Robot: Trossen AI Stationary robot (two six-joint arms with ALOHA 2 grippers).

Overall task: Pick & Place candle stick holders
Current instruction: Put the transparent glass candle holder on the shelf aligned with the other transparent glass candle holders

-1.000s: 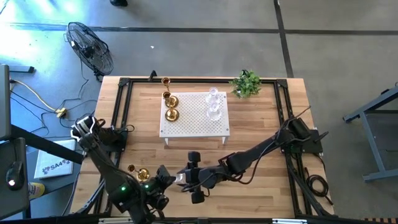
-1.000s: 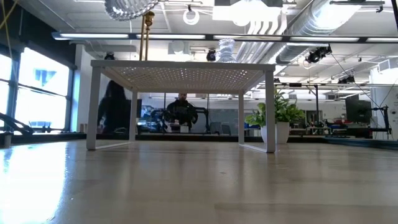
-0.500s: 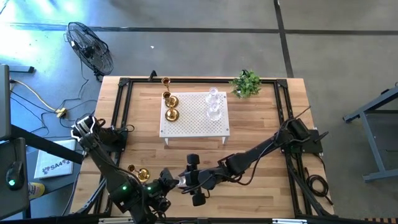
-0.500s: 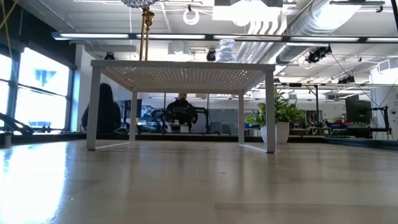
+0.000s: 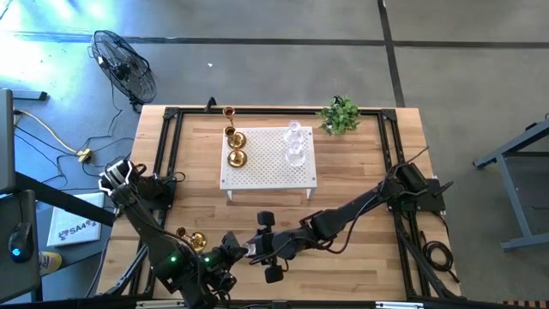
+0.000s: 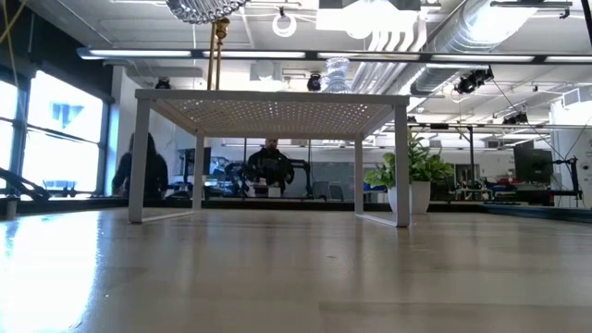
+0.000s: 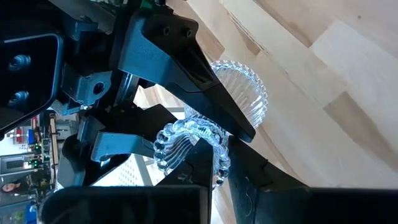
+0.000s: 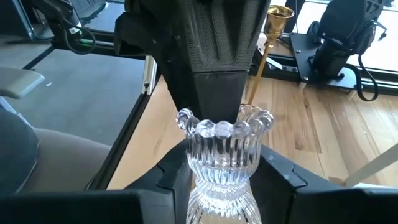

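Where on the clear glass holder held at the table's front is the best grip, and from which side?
Grip the glass holder at its narrow waist, under the scalloped cup, from two opposite sides, as the right hand does. The wider cup above should stop it slipping.

A white perforated stand (image 5: 268, 163) sits on the wooden surface (image 5: 360, 172), toward its far middle, resting on four thin legs; from the low view its top (image 6: 273, 96) spans nearly half of the scene's width. A small green plant (image 5: 339, 115) stands at the far right corner of the surface, just beside the stand's right end, and shows in a white pot (image 6: 411, 196) at table height. Off the surface, on the grey floor to the left, lie a black fan (image 5: 125, 66) and a yellow cable (image 5: 60, 137). A person (image 6: 141, 171) stands in the room beyond, partly hidden by the stand's leg.
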